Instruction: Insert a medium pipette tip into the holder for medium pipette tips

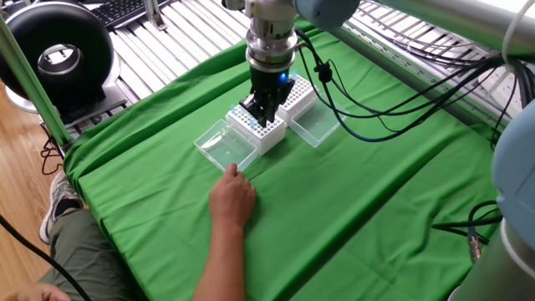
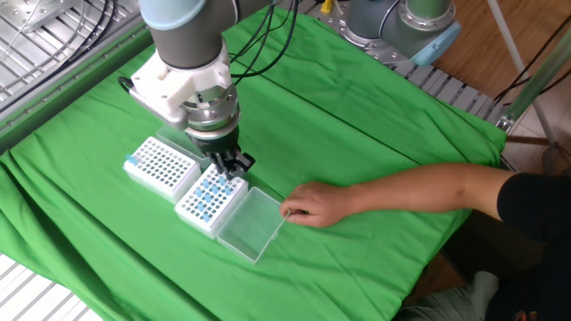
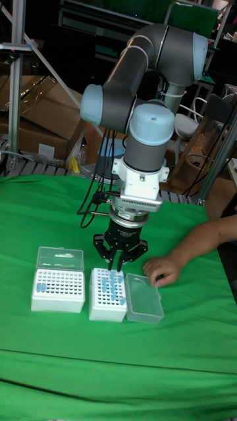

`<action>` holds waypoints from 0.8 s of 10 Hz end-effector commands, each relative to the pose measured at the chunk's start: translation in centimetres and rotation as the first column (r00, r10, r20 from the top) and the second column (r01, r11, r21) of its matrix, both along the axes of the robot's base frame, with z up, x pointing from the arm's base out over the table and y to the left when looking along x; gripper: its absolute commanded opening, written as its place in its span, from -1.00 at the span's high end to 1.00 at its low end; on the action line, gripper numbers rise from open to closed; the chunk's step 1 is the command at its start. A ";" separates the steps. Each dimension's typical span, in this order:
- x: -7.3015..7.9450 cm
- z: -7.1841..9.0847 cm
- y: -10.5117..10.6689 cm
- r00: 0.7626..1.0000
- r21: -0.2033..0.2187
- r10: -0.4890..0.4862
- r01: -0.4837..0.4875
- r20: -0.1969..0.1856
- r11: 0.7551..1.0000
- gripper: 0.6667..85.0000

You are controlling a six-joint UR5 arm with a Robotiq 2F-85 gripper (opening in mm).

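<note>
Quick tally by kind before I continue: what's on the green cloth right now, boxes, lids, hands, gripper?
White pipette tip boxes: 2, one under the gripper at and one beside it.
Clear hinged lids, open: 2, and.
Human hands resting on the cloth: 1.
Robot grippers: 1.
Total: 6.

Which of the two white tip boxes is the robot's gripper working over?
The gripper is over the box with many blue tips, the one nearer the person's hand. The other box looks mostly empty.
</note>
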State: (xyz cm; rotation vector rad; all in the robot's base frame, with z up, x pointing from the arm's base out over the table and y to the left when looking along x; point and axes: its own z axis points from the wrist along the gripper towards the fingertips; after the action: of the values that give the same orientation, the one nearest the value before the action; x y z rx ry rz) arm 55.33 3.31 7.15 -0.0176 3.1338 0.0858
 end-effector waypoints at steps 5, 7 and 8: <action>0.9 -1.2 -0.2 0.999 0.012 0.001 -0.001 0.041 1.000 0.42; 1.0 -1.3 -0.4 0.999 0.011 -0.002 0.002 0.045 1.000 0.46; 1.0 -1.3 -0.5 0.999 0.003 -0.010 0.010 0.045 1.000 0.57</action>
State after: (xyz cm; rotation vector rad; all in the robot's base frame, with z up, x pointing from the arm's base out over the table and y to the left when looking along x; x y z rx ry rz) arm 56.07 2.89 5.88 -0.0245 3.0973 0.0821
